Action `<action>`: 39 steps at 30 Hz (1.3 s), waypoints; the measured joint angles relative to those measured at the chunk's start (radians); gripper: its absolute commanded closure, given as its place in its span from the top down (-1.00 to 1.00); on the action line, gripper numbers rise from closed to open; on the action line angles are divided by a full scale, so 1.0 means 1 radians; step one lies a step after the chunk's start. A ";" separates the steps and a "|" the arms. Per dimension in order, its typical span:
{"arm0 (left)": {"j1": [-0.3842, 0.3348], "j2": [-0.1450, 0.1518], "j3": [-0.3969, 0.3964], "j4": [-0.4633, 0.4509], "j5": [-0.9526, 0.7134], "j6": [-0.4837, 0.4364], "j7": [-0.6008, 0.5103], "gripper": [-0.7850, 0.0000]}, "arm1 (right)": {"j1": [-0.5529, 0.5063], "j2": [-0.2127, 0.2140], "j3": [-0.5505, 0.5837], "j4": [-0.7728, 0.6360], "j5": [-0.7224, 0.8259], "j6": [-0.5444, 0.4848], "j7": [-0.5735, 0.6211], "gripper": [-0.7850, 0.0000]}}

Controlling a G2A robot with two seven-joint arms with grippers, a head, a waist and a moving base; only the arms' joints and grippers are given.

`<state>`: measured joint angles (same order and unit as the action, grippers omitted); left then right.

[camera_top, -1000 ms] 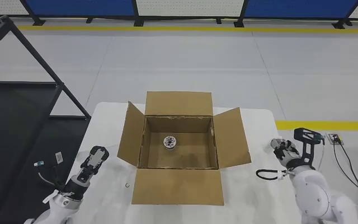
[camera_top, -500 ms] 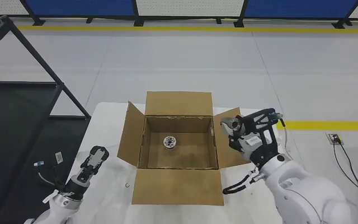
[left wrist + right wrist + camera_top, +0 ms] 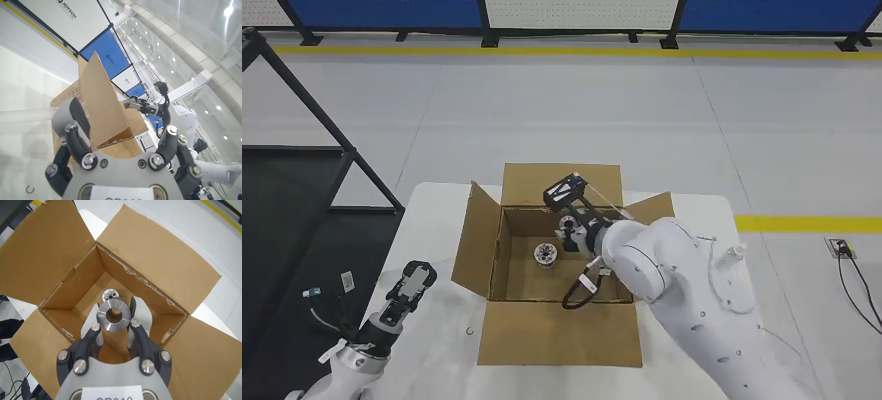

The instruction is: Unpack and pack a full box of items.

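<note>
1. The cardboard box (image 3: 560, 186) stands at the middle of the white table (image 3: 432, 215), with all four flaps folded outward and its top open.
2. A small round piece with a patterned top (image 3: 546, 253) rests on the box floor, toward 11 o'clock from the floor's centre and near the far wall.
3. The right gripper (image 3: 115, 303) hangs above the box opening, over the 1 o'clock part of the floor and just beside the patterned piece in the top view.
4. Its jaws are partly closed and clamp a steel sleeve (image 3: 102, 317) by its sides. This is a short metal cylinder with a round bore, and its flat end faces the wrist camera.
5. The left gripper (image 3: 418, 276) is over the table at 8 o'clock from the box, apart from the near-left flap. Its jaws are spread wide with nothing between them.
6. A small split ring (image 3: 471, 331) lies on the table at 7 o'clock from the box, between the left gripper and the near flap.
</note>
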<state>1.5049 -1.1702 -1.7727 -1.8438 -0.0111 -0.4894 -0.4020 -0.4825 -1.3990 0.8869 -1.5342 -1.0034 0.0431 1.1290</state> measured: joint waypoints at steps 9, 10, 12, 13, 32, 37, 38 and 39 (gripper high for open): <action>0.000 0.000 0.000 0.000 0.000 0.000 0.000 1.00 | 0.079 -0.059 -0.135 0.278 0.034 0.030 -0.035 -1.00; 0.000 0.000 0.000 0.000 0.000 0.000 0.000 1.00 | 0.088 -0.068 -0.147 0.313 0.038 0.036 -0.047 -1.00; 0.000 0.000 0.000 0.000 0.000 0.000 0.000 1.00 | 0.100 -0.080 -0.163 0.368 0.045 0.050 -0.071 -1.00; 0.000 0.000 0.000 0.000 0.000 0.000 0.000 1.00 | 0.106 -0.089 -0.169 0.404 0.062 0.049 -0.089 -1.00; 0.000 0.000 0.000 0.000 0.000 0.000 0.000 1.00 | 0.208 -0.201 -0.241 0.805 0.131 0.045 -0.257 -0.55; 0.000 0.000 0.000 0.000 0.000 0.000 0.000 1.00 | 0.222 -0.221 -0.246 0.851 0.136 0.039 -0.269 -0.34; 0.000 0.000 0.000 0.000 0.000 0.000 0.000 1.00 | 0.224 -0.224 -0.246 0.858 0.135 0.038 -0.270 -0.30; 0.000 0.000 0.000 0.000 0.000 0.000 0.000 1.00 | 0.225 -0.226 -0.246 0.864 0.135 0.036 -0.272 -0.27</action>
<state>1.5049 -1.1702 -1.7727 -1.8438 -0.0111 -0.4894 -0.4020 -0.2571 -1.6252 0.6407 -0.6702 -0.8681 0.0792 0.8574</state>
